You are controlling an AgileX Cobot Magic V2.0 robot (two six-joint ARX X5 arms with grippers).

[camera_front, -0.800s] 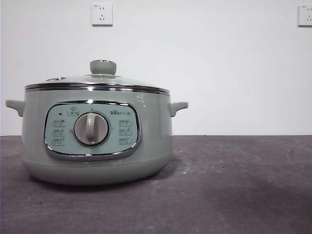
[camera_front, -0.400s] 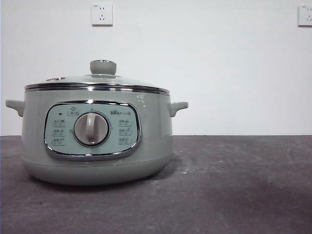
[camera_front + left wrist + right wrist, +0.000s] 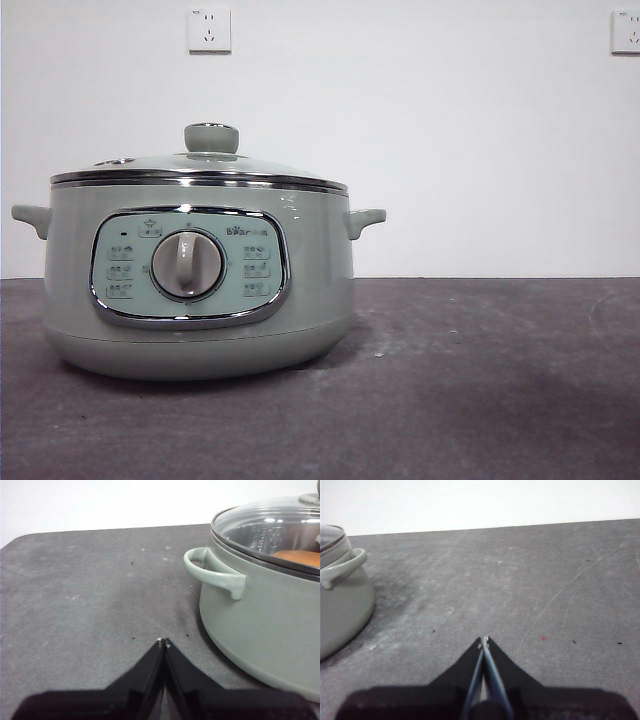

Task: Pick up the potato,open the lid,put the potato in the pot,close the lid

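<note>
The sage-green pot [image 3: 200,290] stands on the dark table at the left of the front view, control dial facing the camera. The glass lid [image 3: 200,165] with its pale-green knob [image 3: 211,137] rests shut on the pot. Through the lid in the left wrist view, the orange-brown potato [image 3: 299,558] lies inside the pot [image 3: 265,620]. My left gripper [image 3: 163,642] is shut and empty, low over the table beside the pot's side handle [image 3: 212,572]. My right gripper [image 3: 484,640] is shut and empty on the pot's other side, with the pot [image 3: 340,600] some way off.
Dark grey scuffed tabletop [image 3: 480,380] stretches to the right of the pot. A white wall behind carries two power sockets [image 3: 209,29] [image 3: 625,30]. Neither arm shows in the front view.
</note>
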